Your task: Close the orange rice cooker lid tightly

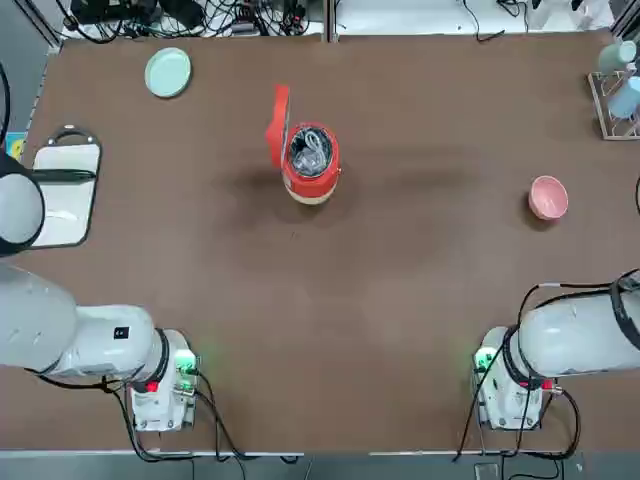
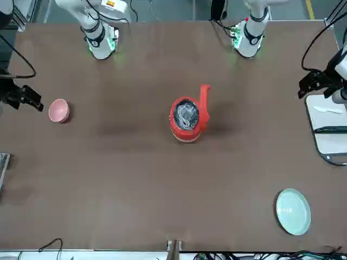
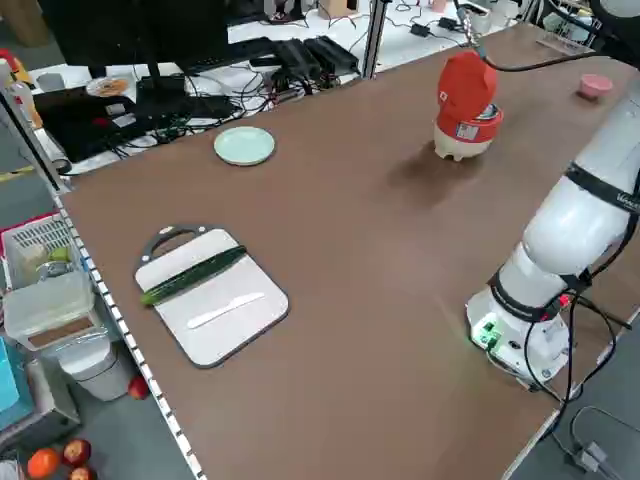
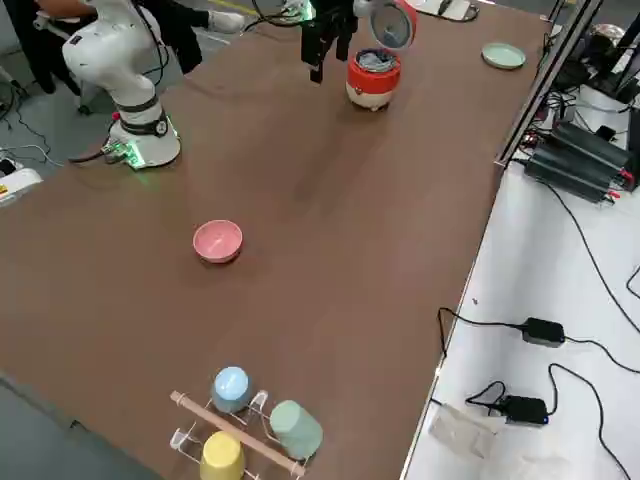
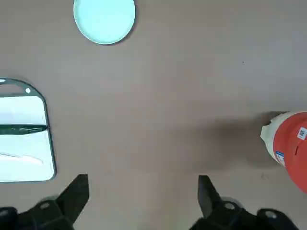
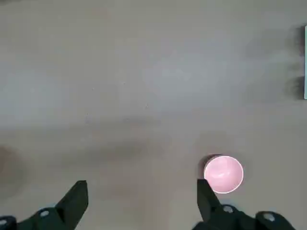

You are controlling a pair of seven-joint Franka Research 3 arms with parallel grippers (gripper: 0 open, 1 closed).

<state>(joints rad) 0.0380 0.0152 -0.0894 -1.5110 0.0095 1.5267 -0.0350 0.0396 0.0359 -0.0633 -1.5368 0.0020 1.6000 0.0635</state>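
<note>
The orange rice cooker (image 1: 311,168) stands mid-table toward the far side, and its shiny inner pot shows from above. Its lid (image 1: 278,126) is hinged up, standing upright on the cooker's left side. The front view shows the cooker (image 2: 187,120) with the raised lid (image 2: 204,98). My left gripper (image 5: 143,196) hangs open high over the table's left part, with the cooker (image 5: 289,143) off to one side and nothing between its fingers. My right gripper (image 6: 142,199) hangs open and empty over the right part, far from the cooker.
A pale green plate (image 1: 167,72) lies at the far left. A white cutting board (image 1: 66,188) with a cucumber and a knife sits at the left edge. A pink bowl (image 1: 548,196) stands at the right, and a mug rack (image 1: 618,88) occupies the far right corner.
</note>
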